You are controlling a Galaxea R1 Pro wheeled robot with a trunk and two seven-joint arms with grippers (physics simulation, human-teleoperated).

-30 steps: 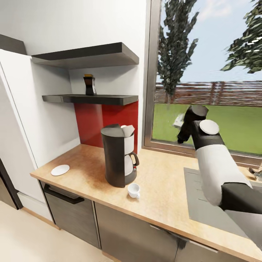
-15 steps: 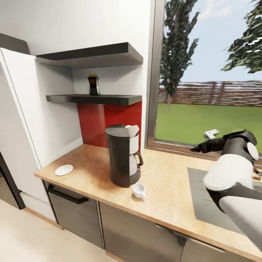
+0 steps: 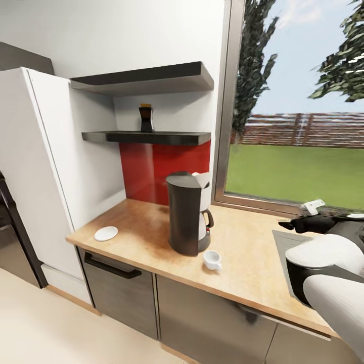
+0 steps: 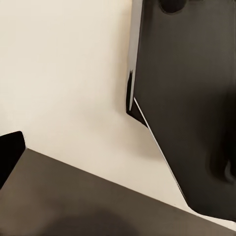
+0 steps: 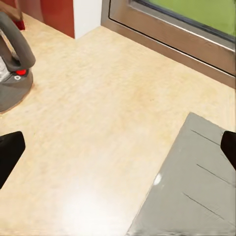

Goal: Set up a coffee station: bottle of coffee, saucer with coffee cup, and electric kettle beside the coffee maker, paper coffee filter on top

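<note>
I see the coffee maker [image 3: 188,212] upright on the tabletop [image 3: 242,247], in front of the red backsplash [image 3: 151,169], with the white filter [image 3: 203,178] sitting in its top. The cup [image 3: 213,260] stands on the tabletop just beside the maker's base, on the near side, not on the saucer. The saucer [image 3: 106,233] lies flat well apart from both, near the tabletop's left end by the white cabinet [image 3: 50,151]. The bottle [image 3: 146,118] stands upright on the lower shelf [image 3: 146,136], above the backsplash; a second shelf [image 3: 144,77] hangs over it.

My right arm reaches over the sink [image 3: 288,247] at the tabletop's right, with its end effector [image 3: 298,222] near the window sill. In the right wrist view its two fingertips [image 5: 10,152] sit wide apart with bare tabletop and the sink edge [image 5: 191,187] between them, so it is released and grasping nothing; the maker's base with its red button [image 5: 20,72] shows nearby.

The left wrist view shows pale floor [image 4: 64,73] and dark panels; I cannot tell the left end effector's state.
</note>
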